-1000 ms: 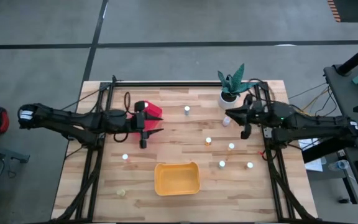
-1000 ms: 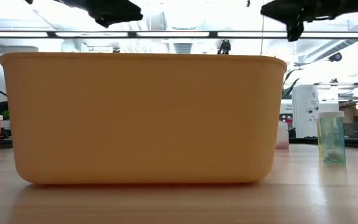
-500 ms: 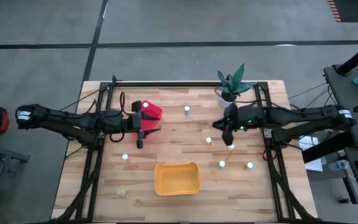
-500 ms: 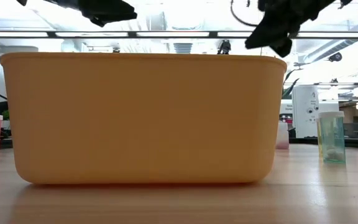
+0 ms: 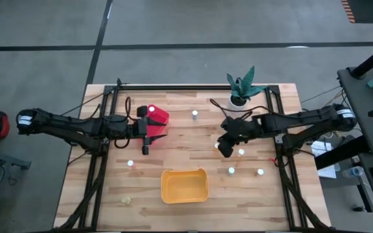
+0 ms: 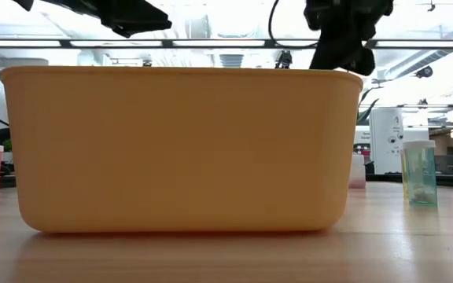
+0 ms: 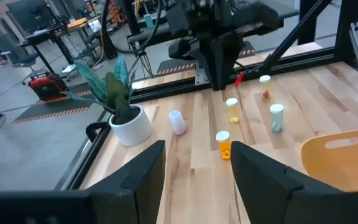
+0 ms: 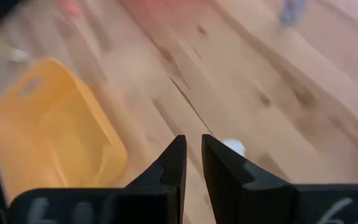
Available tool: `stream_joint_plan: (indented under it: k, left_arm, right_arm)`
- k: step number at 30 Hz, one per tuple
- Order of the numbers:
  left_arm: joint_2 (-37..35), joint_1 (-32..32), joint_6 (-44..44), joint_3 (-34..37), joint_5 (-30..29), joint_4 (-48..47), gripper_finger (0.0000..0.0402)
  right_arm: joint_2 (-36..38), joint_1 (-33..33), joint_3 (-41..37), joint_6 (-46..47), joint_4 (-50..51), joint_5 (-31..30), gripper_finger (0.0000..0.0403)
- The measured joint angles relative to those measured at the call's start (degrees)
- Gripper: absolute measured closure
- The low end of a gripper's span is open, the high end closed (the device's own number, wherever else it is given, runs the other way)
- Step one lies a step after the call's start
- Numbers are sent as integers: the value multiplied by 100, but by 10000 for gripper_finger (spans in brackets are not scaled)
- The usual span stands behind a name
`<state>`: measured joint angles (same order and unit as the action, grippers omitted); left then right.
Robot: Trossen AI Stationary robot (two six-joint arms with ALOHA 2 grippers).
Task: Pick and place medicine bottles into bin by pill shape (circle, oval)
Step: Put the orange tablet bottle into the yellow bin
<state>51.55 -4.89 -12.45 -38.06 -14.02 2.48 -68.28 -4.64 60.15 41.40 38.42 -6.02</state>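
Above mid-bench, the clenched, empty right gripper (image 5: 226, 149) hovers over a white-capped amber medicine bottle (image 7: 223, 145); left gripper (image 5: 145, 148) open beside the red plastic bin (image 5: 158, 117).

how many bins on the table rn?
2. The red bin sits left of centre beside the left gripper; the yellow-orange bin sits near the table's front edge.
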Motion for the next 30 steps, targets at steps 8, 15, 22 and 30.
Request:
stream_joint_plan:
  k: [8, 15, 22, 30]
  left_arm:
    - [-85, 0, 162, 4, 2, -290, 235]
    - [-459, 0, 306, 24, 3, -731, 235]
    - [-883, -4, 319, 197, 4, -943, 235]
    - [-999, -4, 320, 210, 4, -1069, 235]
  right_arm:
    - [-929, 0, 1297, 991, 1952, 75, 360]
    - [-1477, 205, 1968, 1596, 2839, 849, 360]
    - [-1758, 504, 2108, 1847, 3006, 1103, 360]
    - [-2120, 655, 2110, 2010, 2979, 1252, 321]
